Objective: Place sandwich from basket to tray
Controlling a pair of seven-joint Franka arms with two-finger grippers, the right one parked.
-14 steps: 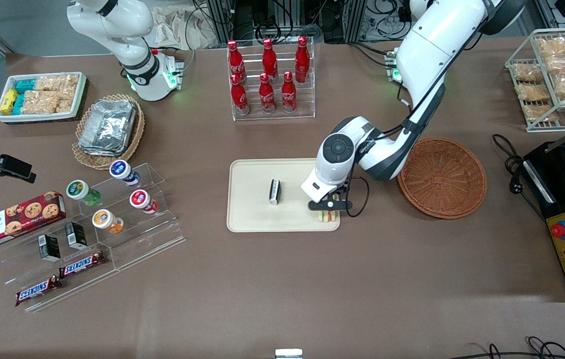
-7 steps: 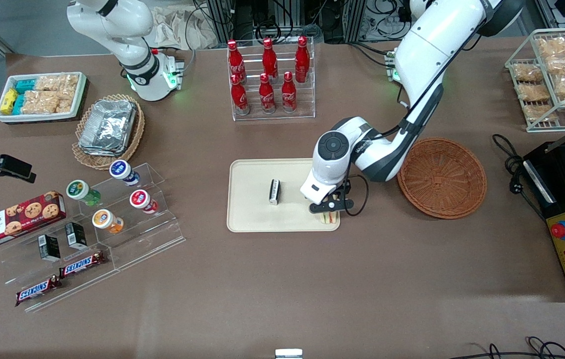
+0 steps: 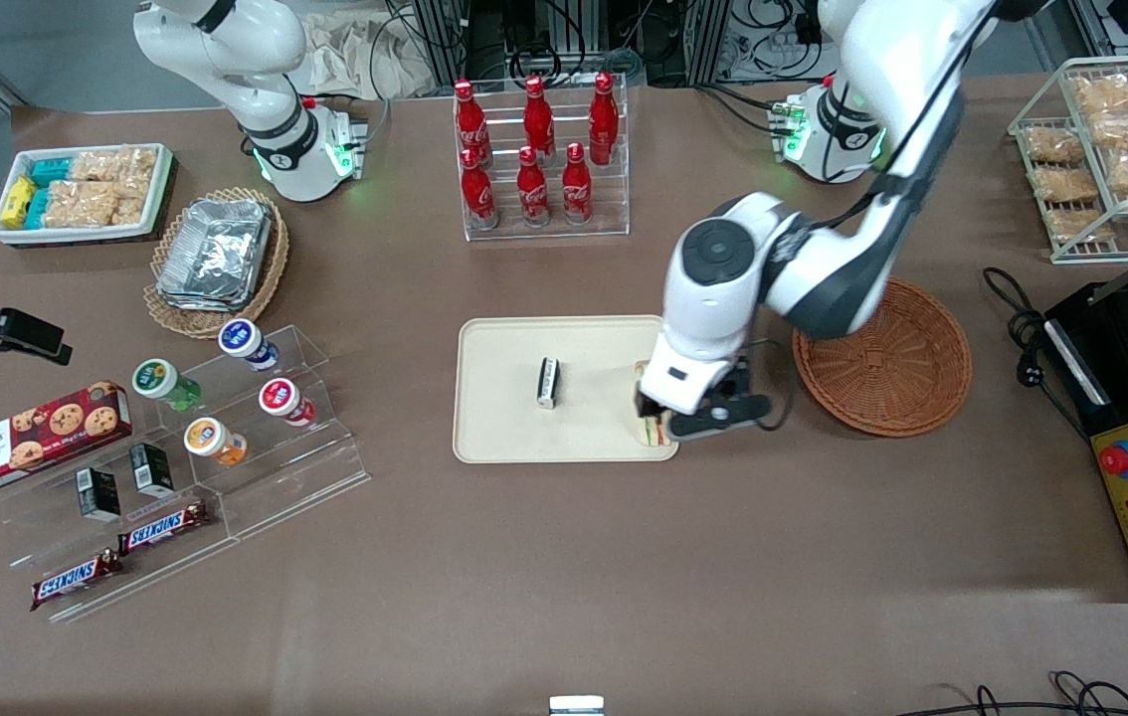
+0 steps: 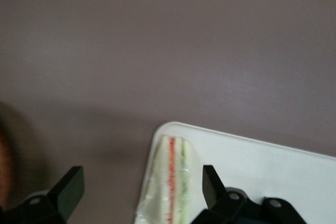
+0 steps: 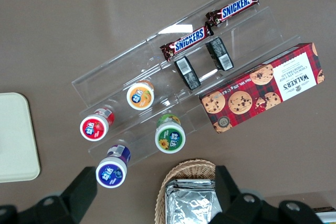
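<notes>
Lying on the tray, at its corner nearest the basket, is the sandwich. The gripper hangs well above it, fingers spread wide and touching nothing. A small dark packet sits mid-tray.

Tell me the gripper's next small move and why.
Probably lift straight up and away. The sandwich already lies on the tray at its corner nearest the basket, which holds nothing. The gripper hangs open well above it, fingers apart and not touching.
</notes>
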